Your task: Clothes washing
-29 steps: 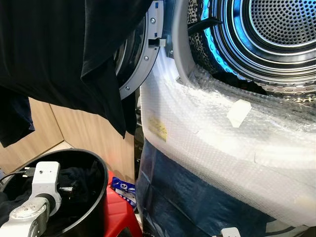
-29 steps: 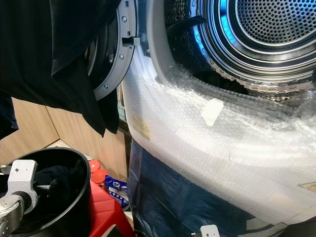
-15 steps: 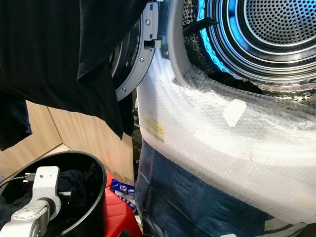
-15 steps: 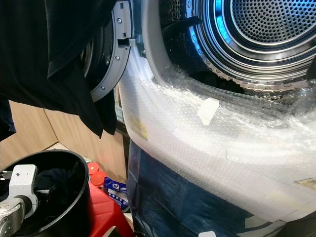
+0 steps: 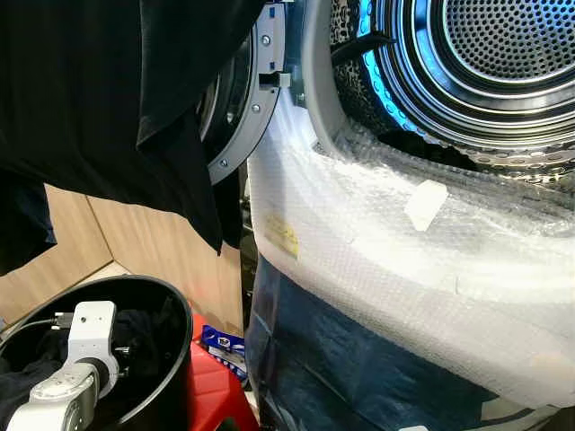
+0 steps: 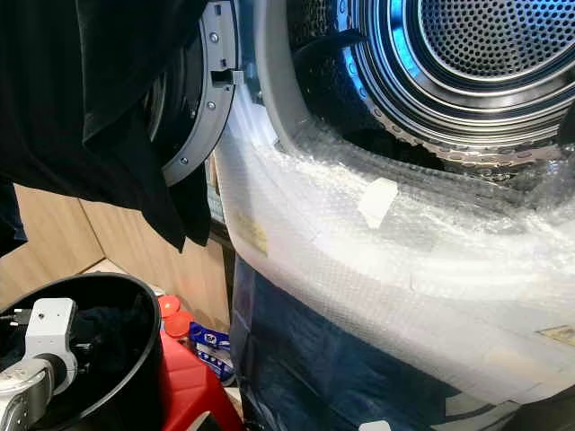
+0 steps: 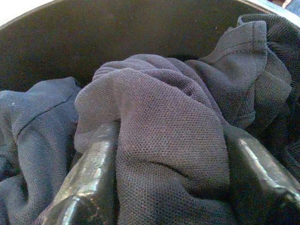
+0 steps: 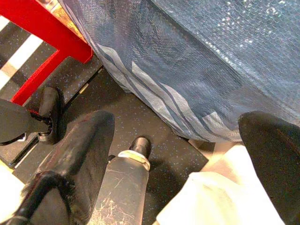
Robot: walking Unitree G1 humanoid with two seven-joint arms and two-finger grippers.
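A black bucket (image 5: 176,346) at the lower left holds dark clothes (image 7: 42,122). My left arm's white wrist (image 5: 92,334) reaches down into it. In the left wrist view my left gripper (image 7: 171,136) stands open, and a fold of purple-grey knit garment (image 7: 159,108) bulges between its two black fingers (image 7: 91,173). The washing machine's drum (image 5: 503,54) is open at the upper right, with something dark (image 5: 422,142) at its lower lip. A black garment (image 5: 90,99) hangs over the open door (image 5: 244,99). My right gripper (image 8: 178,154) hangs open low above the floor.
Bubble wrap (image 5: 377,251) covers the machine's front below the opening, with blue sheeting (image 5: 323,359) under it. A red stool (image 5: 211,395) stands beside the bucket, close against the machine. Wooden panels (image 5: 135,242) stand behind. A wheeled base (image 8: 47,117) sits on the dark floor.
The head view has shifted slightly. My left wrist sits a little deeper in the bucket.
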